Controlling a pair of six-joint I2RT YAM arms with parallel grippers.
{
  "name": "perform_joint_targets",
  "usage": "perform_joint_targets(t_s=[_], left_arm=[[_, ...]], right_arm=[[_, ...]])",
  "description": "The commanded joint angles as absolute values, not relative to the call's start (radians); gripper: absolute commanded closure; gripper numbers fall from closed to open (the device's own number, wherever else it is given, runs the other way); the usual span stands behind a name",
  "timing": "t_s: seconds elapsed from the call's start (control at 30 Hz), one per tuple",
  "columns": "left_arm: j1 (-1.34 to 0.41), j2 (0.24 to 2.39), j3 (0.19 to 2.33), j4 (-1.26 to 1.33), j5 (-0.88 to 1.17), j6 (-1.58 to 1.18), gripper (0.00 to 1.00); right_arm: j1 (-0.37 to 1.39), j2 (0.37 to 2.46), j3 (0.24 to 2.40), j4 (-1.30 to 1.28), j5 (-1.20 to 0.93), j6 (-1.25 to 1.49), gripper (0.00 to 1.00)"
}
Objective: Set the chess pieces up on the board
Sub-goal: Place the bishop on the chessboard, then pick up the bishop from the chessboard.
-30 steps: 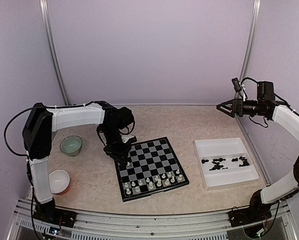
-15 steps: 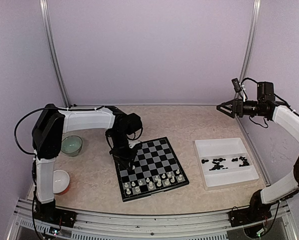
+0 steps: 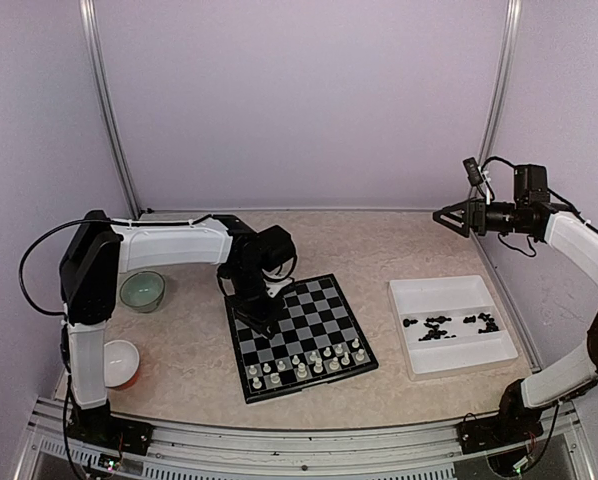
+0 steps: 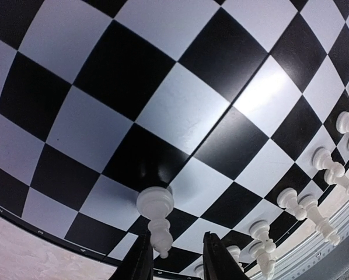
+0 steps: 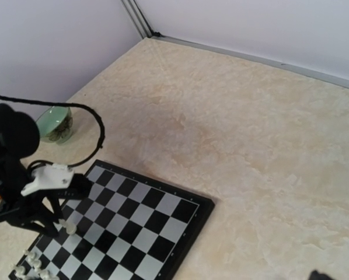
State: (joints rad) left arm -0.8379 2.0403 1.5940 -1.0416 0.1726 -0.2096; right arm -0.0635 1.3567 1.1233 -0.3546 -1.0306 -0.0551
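Note:
The board (image 3: 314,310) lies mid-table, with cream-white chess pieces (image 3: 304,362) lined up on its two near rows. Black chess pieces (image 3: 449,325) lie loose in the white tray. My left gripper (image 3: 262,322) is low over the board's left part. In the left wrist view its jaws (image 4: 177,239) stand a little apart around a white bishop (image 4: 156,219). The bishop stands upright on a black square, close to the left finger (image 4: 140,259). My right gripper (image 3: 449,215) hangs high at the back right, open and empty; its fingers do not show in its own wrist view.
The white tray (image 3: 449,295) sits right of the board. A green bowl (image 3: 142,290) and a white-and-orange bowl (image 3: 119,362) stand to the left. A black cable (image 5: 87,114) loops above the left wrist. Purple walls enclose the table.
My left gripper has moved right from the board's left edge onto the board, and its jaws have parted around the white bishop. The right arm has not moved.

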Motion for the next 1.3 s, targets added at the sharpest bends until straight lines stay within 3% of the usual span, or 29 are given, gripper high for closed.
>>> perform_joint_targets(t_s=[0.0, 0.17, 0.53, 0.9, 1.27], left_arm=[[-0.859, 2.008, 1.583, -0.996, 0.147, -0.219, 0.70], [-0.860, 2.013, 1.588, -0.999, 0.126, -0.231, 0.83], [-0.874, 2.027, 1.612, -0.976, 0.080, -0.241, 0.77], [-0.893, 2.025, 1.629, -0.968, 0.072, -0.232, 0.96], [-1.009, 1.884, 1.635, -1.021, 0.087, -0.201, 0.98]], right_arm=[[-0.059, 1.345, 1.110, -0.350, -1.041, -0.049, 0.01], [-0.060, 1.338, 1.098, -0.342, -1.044, -0.049, 0.01], [-0.060, 1.323, 1.079, -0.334, -1.050, -0.049, 0.01], [-0.060, 1.314, 1.066, -0.330, -1.047, -0.051, 0.01], [-0.060, 1.300, 1.061, -0.335, -1.035, -0.061, 0.01]])
